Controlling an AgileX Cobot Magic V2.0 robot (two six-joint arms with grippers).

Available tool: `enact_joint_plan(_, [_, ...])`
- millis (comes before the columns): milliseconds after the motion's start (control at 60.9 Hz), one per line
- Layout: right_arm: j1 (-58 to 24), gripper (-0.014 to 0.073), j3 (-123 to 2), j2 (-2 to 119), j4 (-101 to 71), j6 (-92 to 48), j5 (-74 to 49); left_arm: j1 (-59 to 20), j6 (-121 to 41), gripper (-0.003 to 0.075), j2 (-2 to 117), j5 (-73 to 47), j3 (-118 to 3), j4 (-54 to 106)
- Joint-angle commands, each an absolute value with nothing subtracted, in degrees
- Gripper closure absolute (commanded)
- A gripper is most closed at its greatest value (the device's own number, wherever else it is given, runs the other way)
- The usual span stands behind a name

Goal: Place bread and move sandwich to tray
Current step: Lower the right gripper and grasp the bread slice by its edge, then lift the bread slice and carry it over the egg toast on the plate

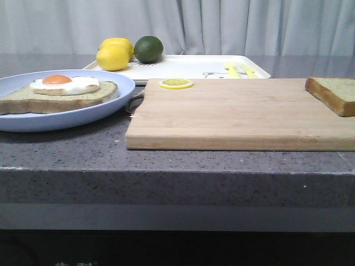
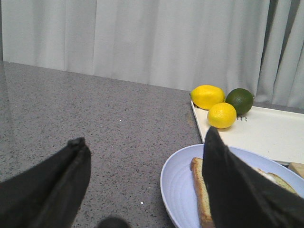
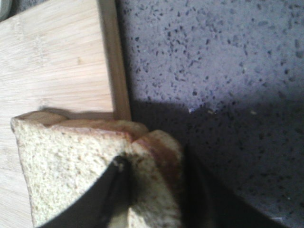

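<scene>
The bread (image 1: 333, 91), a plain brown-crusted slice, lies at the right end of the wooden board (image 1: 238, 116). In the right wrist view my right gripper (image 3: 154, 159) is closing on the bread (image 3: 71, 161), around its crust edge near the board's corner. The sandwich (image 1: 61, 91), a slice topped with a fried egg, rests on the pale-blue plate (image 1: 111, 108) at the left. My left gripper (image 2: 145, 137) is open above the counter, one finger over the plate (image 2: 178, 180) and sandwich (image 2: 199, 190). The white tray (image 1: 183, 64) sits behind the board. Neither gripper shows in the front view.
Two lemons (image 1: 113, 55) and a lime (image 1: 148, 49) sit on the tray's left end, and yellow cutlery (image 1: 238, 69) on its right. A lemon slice (image 1: 176, 83) lies on the board's far edge. Grey curtains hang behind the speckled counter.
</scene>
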State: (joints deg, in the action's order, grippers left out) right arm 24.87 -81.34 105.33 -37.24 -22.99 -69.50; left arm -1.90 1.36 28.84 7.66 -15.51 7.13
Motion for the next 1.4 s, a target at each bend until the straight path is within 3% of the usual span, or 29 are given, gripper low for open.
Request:
enact_joint_plan(0, [24.92,0.0470,-82.93,102.73,-39.04,-23.29,-76.77,-1.96,1.76,0.0226,29.39,12.43,-17.35,7.54])
enact_joint_plan(411, [24.92,0.0633,-82.99,96.39,-41.95,-18.55,-76.82,-1.96,1.76,0.0226,29.39,12.43,-17.35,7.54])
enact_joint_plan(871, [23.69,0.0633,-82.99,87.98,-58.42,-18.55,-76.82,-1.96,1.76,0.0226,29.39,12.43,-17.35,7.54])
enact_joint_plan(1134, [13.08,0.0633,-82.99,88.20,-73.50,-18.96,-74.98,-1.96,1.76,0.0226,29.39,12.43,-17.35,7.54])
enact_joint_plan(1380, [-2.17,0.0633,-82.99,91.46,-81.55,-18.96,-65.67,-1.96,1.76,0.0226,29.39,12.43,-17.35,7.54])
